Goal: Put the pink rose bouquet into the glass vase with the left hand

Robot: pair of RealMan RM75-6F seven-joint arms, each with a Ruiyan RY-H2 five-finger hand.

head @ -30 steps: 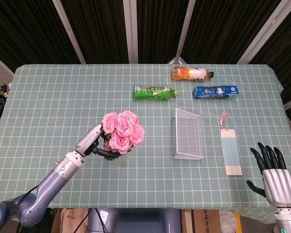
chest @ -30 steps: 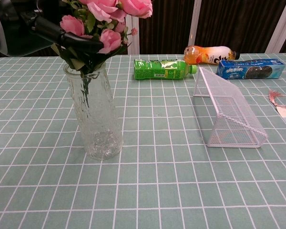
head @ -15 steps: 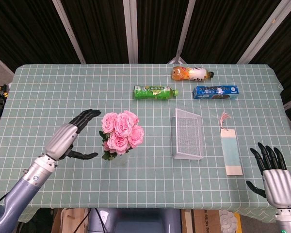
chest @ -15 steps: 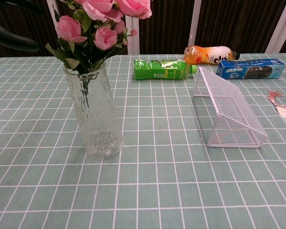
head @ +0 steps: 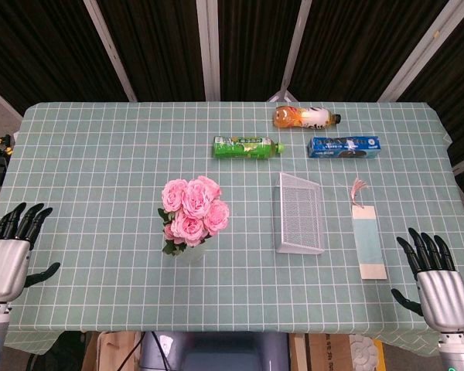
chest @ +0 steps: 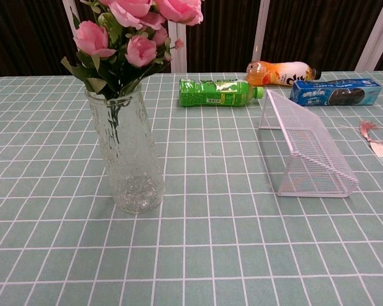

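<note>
Left hand (head: 6, 259) empty; pink rose bouquet (chest: 131, 38) upright in glass vase (chest: 129, 159).

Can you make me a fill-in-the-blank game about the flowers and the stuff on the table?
1. The pink rose bouquet stands inside the glass ____.
2. The green bottle is lying on its ____.
3. The left hand holds ____, its fingers apart.
4. The colour of the packet beside the orange bottle is ____.

Missing words: vase; side; nothing; blue
</note>
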